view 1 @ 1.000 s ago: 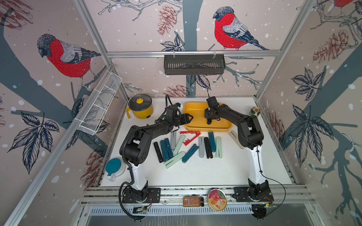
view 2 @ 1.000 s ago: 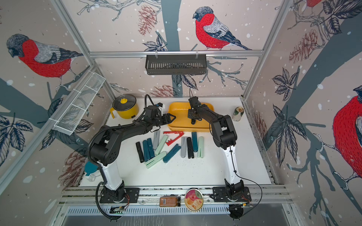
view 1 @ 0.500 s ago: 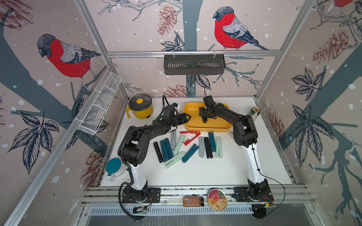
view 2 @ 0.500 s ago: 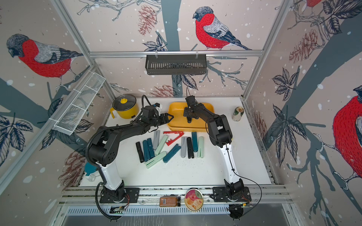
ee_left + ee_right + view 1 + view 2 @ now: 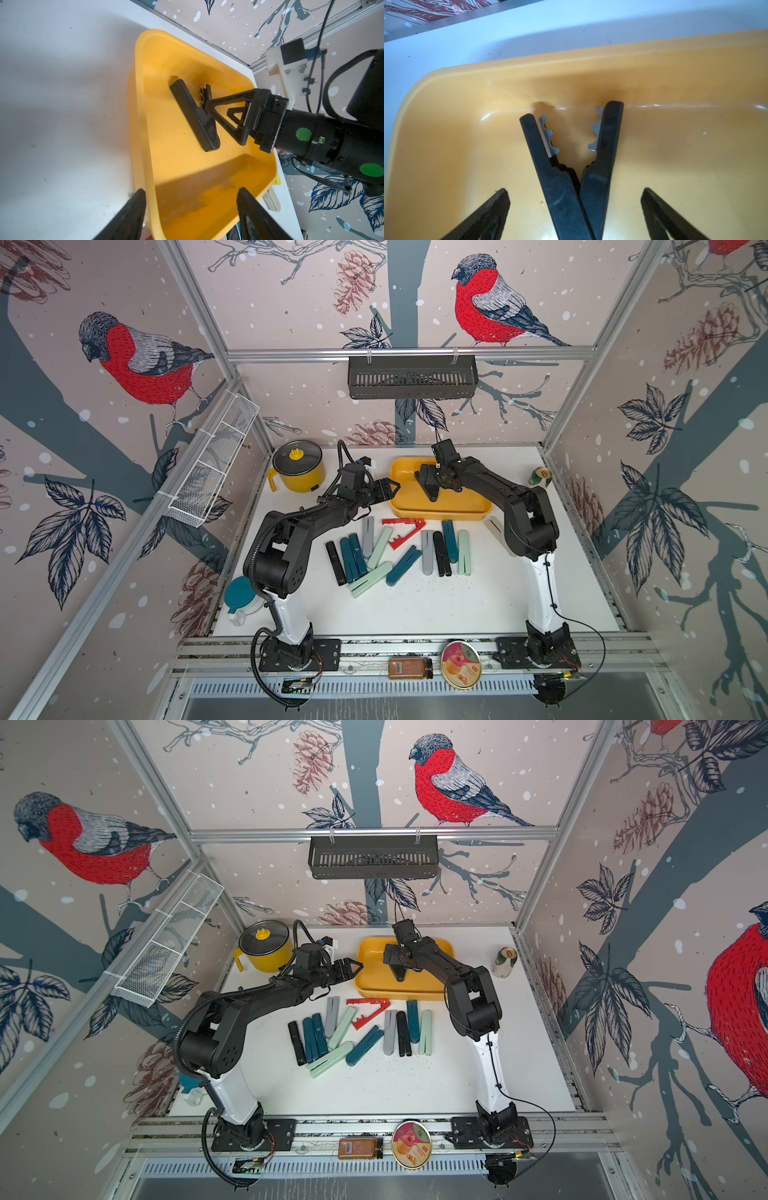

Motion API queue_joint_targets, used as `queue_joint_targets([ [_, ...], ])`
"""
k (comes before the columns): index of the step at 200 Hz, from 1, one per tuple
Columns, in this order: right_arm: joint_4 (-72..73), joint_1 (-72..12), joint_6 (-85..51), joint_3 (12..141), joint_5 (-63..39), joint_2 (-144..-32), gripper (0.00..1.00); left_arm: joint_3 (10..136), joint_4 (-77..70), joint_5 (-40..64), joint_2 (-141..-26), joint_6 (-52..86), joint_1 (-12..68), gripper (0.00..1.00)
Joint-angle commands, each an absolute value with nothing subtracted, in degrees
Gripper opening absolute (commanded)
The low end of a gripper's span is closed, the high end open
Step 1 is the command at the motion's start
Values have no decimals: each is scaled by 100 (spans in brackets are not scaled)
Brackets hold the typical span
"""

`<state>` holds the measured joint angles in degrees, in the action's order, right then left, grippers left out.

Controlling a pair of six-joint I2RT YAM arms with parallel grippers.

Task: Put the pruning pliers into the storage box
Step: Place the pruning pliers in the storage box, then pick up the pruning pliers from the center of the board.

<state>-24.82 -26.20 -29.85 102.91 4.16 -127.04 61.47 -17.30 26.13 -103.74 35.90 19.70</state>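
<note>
Since a second ago the right gripper (image 5: 574, 190) has let go. Its jaws are now standing wide open, and the black pruning pliers (image 5: 550, 178) are lying loose inside the storage box (image 5: 471, 70), between the jaws and touching neither.

The right wrist view is showing detail the others hide. Two matte black plastic arms are spreading in a narrow V, each tipped with a thin grey scalloped blade. They are resting on glossy yellow plastic with a rounded corner and a soft rolled rim.

The left wrist view is showing the same pliers flat on the box floor, with one trussed, triangular finger of the right gripper hanging over them. It is also showing the left gripper (image 5: 191, 191) with its jaws open, straddling the box's wall. One rough black jaw is sitting outside, one over the inside, and they are holding nothing.

In both top views the remaining pruning pliers (image 5: 370, 574) are lying outside the box on the white worktop (image 5: 415, 605), beside the long wall nearer the arm bases. They are smooth closed bars in teal, mint, grey and black, plus a red pair (image 5: 403, 522) spreading in a toothed V.
</note>
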Motion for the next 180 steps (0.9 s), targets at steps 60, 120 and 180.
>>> queue_joint_targets([
  [60,-1975,-2539,-2701,9238,557,-11996,99,5971,-1440,2303,-9998,3186,1967,70],
  [120,-1641,-2299,-2360,7928,999,-10674,100,6177,-976,1508,-9794,2761,2309,73],
  [180,-1914,-1714,-1749,6275,1093,-9028,100,6266,-879,1266,-9724,2619,2399,75],
])
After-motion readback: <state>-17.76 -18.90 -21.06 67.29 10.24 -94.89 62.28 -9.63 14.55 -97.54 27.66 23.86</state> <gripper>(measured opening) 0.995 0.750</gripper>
